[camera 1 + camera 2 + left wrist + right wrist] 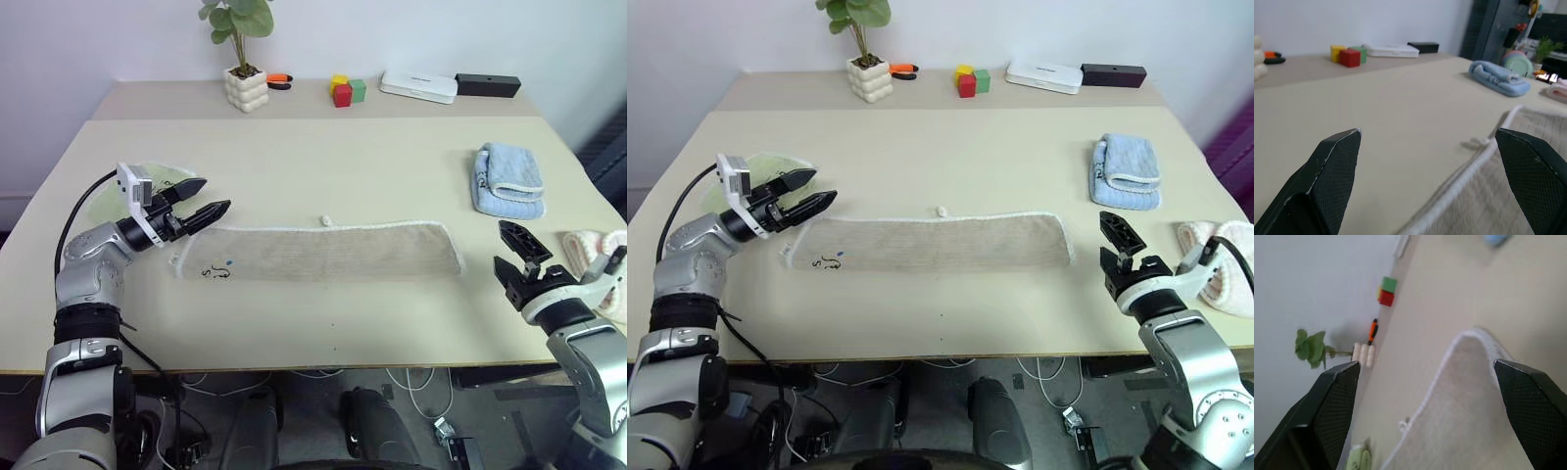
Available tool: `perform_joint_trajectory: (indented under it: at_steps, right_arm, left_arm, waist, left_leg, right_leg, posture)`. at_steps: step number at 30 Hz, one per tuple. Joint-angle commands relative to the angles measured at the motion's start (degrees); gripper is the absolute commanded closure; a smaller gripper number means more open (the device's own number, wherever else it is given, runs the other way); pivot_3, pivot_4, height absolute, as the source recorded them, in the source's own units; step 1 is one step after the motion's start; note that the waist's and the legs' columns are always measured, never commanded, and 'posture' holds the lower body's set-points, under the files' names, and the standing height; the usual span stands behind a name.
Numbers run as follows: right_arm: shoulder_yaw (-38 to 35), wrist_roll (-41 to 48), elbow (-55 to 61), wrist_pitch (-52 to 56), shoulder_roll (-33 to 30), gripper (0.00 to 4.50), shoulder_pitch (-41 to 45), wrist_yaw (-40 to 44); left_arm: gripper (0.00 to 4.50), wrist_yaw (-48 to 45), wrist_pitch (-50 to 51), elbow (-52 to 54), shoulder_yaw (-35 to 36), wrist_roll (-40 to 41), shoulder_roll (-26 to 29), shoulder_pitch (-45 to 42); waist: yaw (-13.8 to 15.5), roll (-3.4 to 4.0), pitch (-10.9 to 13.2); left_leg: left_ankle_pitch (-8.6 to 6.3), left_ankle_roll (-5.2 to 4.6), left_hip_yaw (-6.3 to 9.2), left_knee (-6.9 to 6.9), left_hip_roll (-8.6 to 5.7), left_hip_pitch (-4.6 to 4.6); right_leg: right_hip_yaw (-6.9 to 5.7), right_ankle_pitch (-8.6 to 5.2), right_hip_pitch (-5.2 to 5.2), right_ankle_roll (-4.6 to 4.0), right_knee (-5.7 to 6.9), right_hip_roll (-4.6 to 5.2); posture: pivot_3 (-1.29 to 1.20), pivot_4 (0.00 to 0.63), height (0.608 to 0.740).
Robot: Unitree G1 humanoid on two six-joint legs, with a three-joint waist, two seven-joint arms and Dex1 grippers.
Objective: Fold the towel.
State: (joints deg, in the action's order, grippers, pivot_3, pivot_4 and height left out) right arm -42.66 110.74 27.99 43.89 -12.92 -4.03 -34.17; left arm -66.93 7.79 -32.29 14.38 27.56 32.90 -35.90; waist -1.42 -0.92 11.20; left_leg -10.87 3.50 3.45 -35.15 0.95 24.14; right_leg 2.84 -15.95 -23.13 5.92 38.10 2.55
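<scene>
**Both claws released at the ends of the flat towel**

The left claw (204,197) hangs with its black fingers spread and nothing between them, well above the desk by the far-left corner of the towel (323,252), pointing toward the middle of the desk (323,162). The right claw (516,255) is likewise released and holds nothing; it sits just off the towel's right end, a little apart from the cloth.

The towel, beige with a whitish corded hem, lies flat, folded lengthwise into a long strip across the front half of the desk, between the two claws. A black scribble (217,273) marks its left end, and a small loop tag (324,220) sticks out from the far hem near the middle.

A light green cloth (157,182) lies behind the left claw. A folded light blue towel (507,179) rests at the right. Along the back edge stand a potted plant (242,59), coloured blocks (346,90), a white box (419,85) and a black box (487,85).
</scene>
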Motion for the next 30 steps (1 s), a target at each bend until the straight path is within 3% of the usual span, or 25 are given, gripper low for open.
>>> perform_joint_trajectory:
  at_steps: [1, 6, 16, 21, 24, 30]
  right_arm:
    - [3.07, 2.26, 5.28, -4.54, 0.04, 0.07, -4.03, -0.74]
    - [7.69, 2.26, 7.14, -8.41, -0.4, 0.07, -10.14, 0.27]
    - [16.06, 1.85, 4.41, -13.26, -4.11, 0.07, -9.64, 0.93]
    - [19.23, 1.35, 0.74, -14.23, -4.87, 0.07, -6.09, 1.74]
    - [19.83, 0.45, -1.74, -14.55, -5.71, 0.07, -4.49, 2.14]
    - [21.58, -2.2, -4.75, -13.22, -6.65, 0.07, -4.33, 4.82]
  left_arm:
    - [0.03, -0.78, -1.65, -1.47, 0.3, -0.19, 0.03, -1.8]
    - [0.03, -2.05, -2.38, -2.51, -0.23, -0.71, -0.23, -2.91]
    - [0.03, -2.55, -0.74, -0.11, 0.43, 0.14, 0.34, -1.42]
    - [0.03, -10.88, 9.64, 13.06, 0.06, 7.2, 3.58, 6.64]
    - [0.03, -16.18, 18.23, 20.09, -1.54, 10.01, 8.92, 12.51]
    - [0.03, -16.59, 21.79, 24.07, -1.38, 11.23, 11.89, 15.19]
  waist:
    - [-0.17, 0.02, -0.01]
    - [-0.21, 0.01, -0.03]
    - [0.52, 0.0, -0.04]
    - [0.07, 0.0, -0.05]
    - [0.14, 0.0, -0.05]
    - [0.87, 0.03, -0.07]
  left_leg:
    - [0.0, -0.01, 0.0, 0.0, 0.0, 0.0]
    - [0.0, -0.01, 0.0, 0.0, 0.0, 0.01]
    - [0.0, -0.01, -0.02, -0.03, 0.0, 0.03]
    - [-0.01, -0.01, -0.06, 0.01, 0.04, 0.02]
    - [-0.01, -0.01, -0.05, 0.06, 0.15, 0.02]
    - [-0.01, -0.01, -0.13, 0.0, 0.33, 0.02]
  right_leg:
    - [0.01, 0.0, 0.0, 0.0, 0.0, -0.01]
    - [0.01, -0.01, 0.0, -0.01, -0.02, 0.0]
    - [0.03, -0.09, 0.0, -0.16, -0.05, 0.03]
    - [0.09, -0.1, 0.0, -0.19, -0.08, 0.04]
    - [0.06, -0.16, -0.05, -0.29, -0.09, -0.01]
    - [0.05, -0.26, 0.01, -0.48, -0.13, 0.06]
  posture:
    - [0.0, 0.15, 0.74]
    - [0.0, 0.15, 0.74]
    - [0.0, 0.15, 0.74]
    - [0.0, 0.15, 0.74]
    - [0.0, 0.15, 0.74]
    - [0.0, 0.15, 0.74]
